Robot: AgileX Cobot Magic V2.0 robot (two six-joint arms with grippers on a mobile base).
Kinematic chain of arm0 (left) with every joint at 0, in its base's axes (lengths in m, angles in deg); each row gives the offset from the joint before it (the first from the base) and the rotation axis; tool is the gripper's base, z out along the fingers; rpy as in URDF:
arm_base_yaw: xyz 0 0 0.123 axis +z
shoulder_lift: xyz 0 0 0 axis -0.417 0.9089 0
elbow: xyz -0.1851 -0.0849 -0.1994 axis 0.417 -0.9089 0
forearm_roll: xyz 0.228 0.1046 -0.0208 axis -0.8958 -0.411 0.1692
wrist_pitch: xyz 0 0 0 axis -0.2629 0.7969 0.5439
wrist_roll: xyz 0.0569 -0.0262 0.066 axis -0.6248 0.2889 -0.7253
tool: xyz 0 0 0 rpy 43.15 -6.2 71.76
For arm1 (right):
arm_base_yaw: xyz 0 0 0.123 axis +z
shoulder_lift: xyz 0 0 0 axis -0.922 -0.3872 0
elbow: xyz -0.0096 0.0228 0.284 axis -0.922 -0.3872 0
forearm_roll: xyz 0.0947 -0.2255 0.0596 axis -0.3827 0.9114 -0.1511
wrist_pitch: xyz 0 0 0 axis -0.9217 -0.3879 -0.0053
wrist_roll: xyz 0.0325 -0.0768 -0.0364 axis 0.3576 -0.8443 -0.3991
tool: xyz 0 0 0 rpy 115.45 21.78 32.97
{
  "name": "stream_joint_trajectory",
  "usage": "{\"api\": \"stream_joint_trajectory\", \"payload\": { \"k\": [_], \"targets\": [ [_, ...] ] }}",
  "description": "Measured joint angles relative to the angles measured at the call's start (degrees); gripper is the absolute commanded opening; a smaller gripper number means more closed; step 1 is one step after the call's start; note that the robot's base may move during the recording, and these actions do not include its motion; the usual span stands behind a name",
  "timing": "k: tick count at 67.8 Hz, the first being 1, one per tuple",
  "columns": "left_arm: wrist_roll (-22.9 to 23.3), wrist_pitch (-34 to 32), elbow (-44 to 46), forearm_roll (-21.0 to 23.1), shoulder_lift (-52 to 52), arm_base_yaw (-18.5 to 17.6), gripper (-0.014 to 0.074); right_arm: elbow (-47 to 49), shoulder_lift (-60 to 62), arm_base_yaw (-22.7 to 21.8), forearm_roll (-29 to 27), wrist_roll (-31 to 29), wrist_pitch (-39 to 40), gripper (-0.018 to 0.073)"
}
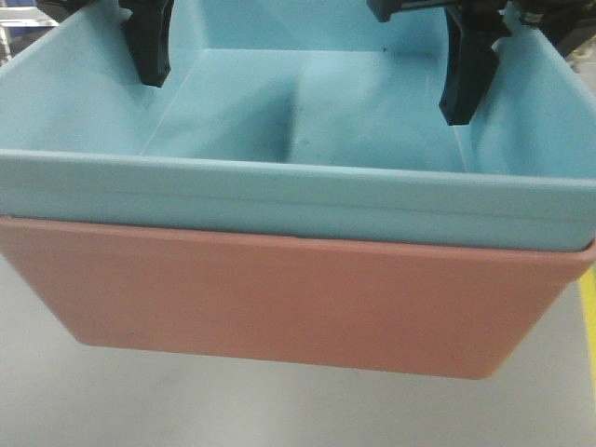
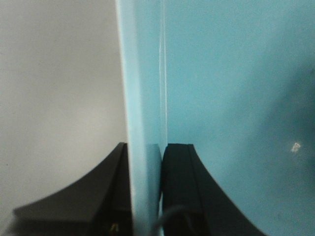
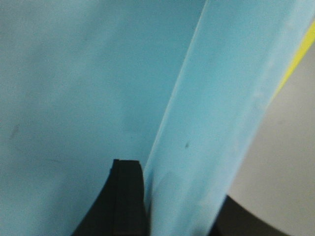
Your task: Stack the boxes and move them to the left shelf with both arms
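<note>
Nesting upright in the salmon-pink tub (image 1: 298,307), the sky-blue tub (image 1: 298,191) hangs above the grey floor (image 1: 186,405), long axis running left-right; left gripper (image 2: 146,155) clamps its left wall, right gripper (image 3: 182,196) its right wall

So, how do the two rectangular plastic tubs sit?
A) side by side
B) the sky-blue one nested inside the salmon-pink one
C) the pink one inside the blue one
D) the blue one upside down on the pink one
B: the light sky-blue plastic tub sits in the salmon-pink plastic tub, its rim above the pink rim; the left end effector and right end effector each clamp its wall.
</note>
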Motion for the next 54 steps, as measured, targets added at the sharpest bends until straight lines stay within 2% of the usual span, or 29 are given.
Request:
{"api": "stream_joint_trajectory", "payload": {
  "k": [54],
  "targets": [
    [0.00,-0.10,0.00,0.00,0.10,0.00,-0.0003,0.00,0.00,0.00,0.02,0.00,-0.09,0.0056]
  ]
}}
